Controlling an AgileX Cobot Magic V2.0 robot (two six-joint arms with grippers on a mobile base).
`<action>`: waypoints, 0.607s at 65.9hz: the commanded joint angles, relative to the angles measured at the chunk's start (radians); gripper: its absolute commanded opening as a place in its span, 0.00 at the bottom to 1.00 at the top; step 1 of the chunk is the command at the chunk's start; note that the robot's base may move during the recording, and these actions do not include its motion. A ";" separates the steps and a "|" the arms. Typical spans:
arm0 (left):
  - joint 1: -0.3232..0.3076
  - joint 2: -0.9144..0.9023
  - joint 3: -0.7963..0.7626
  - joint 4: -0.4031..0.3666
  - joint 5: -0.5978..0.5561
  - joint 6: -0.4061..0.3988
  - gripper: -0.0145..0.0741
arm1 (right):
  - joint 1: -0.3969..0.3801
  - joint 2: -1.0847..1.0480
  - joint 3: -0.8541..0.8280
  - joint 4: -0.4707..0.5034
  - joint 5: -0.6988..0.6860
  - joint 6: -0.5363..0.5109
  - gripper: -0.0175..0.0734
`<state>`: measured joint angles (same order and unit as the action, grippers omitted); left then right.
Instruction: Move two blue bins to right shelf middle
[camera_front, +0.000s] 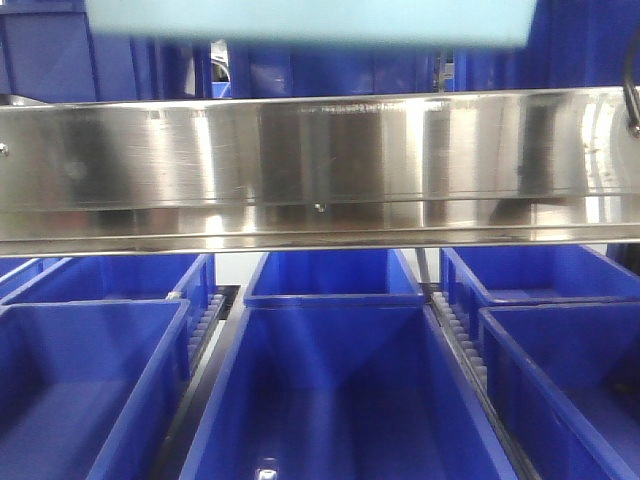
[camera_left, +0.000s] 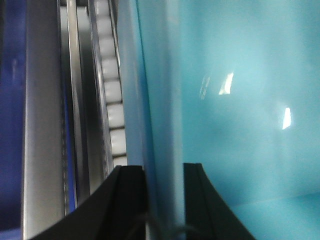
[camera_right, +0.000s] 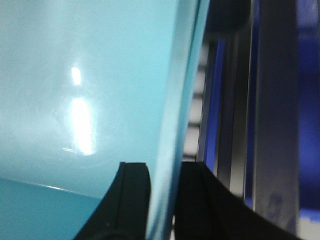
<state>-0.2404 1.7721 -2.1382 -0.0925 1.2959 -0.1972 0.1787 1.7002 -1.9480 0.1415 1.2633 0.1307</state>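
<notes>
Looks mid-carry. The light blue bin (camera_front: 310, 20) is at 12 o'clock, above the steel rail (camera_front: 320, 170). The left gripper (camera_left: 162, 172) and right gripper (camera_right: 164, 170) each clamp a bin wall. Not visibly shelved yet; the second bin's status can't be told.

L gripper (camera_left: 165, 197), R gripper (camera_right: 164, 197), both pinching bin (camera_left: 250, 100)

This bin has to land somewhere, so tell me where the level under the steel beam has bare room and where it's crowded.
Almost none. Below the steel beam, dark blue bins fill every lane in view; only the narrow roller rails left and right of the centre bin are bare. The bins' insides look empty.
</notes>
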 joint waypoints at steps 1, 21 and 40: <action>-0.003 -0.022 -0.081 -0.089 -0.081 0.020 0.04 | 0.002 -0.024 -0.070 0.019 -0.042 -0.045 0.01; -0.003 -0.022 -0.255 -0.094 -0.108 0.041 0.04 | 0.002 -0.024 -0.294 0.019 -0.067 -0.081 0.01; -0.003 -0.022 -0.268 -0.107 -0.102 0.041 0.04 | 0.002 -0.022 -0.359 0.019 -0.057 -0.081 0.01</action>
<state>-0.2386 1.7684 -2.3897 -0.1142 1.2683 -0.1672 0.1766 1.6980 -2.2899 0.1035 1.2774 0.0873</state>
